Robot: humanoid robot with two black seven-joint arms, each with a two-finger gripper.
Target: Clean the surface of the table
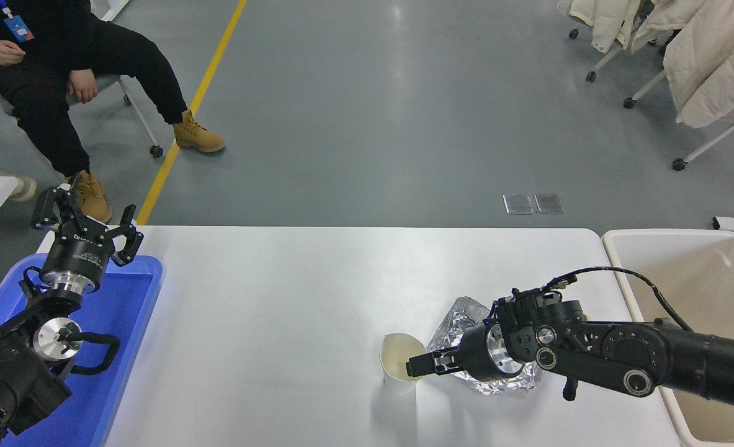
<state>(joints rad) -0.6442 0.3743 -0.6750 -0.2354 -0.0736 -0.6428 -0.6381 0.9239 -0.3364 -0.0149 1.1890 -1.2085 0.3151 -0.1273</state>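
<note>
Reaching at the paper cup [400, 367] near the front of the table surface [292, 310], our right gripper [414, 366] pinches its near rim. We judge a light squeeze and straight lift best, clearing the crumpled foil [466, 323] just beside it. Left gripper [87, 226] hangs spread over the blue tray [125, 323].

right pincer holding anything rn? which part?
The right pincer sits at the near-right rim of the upright white paper cup, apparently pinching its wall; a closed grip cannot be confirmed. The left pincer is open and empty.

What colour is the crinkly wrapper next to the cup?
Shiny silver. The crumpled foil wrapper shows in the head view, partly behind the right gripper.
</note>
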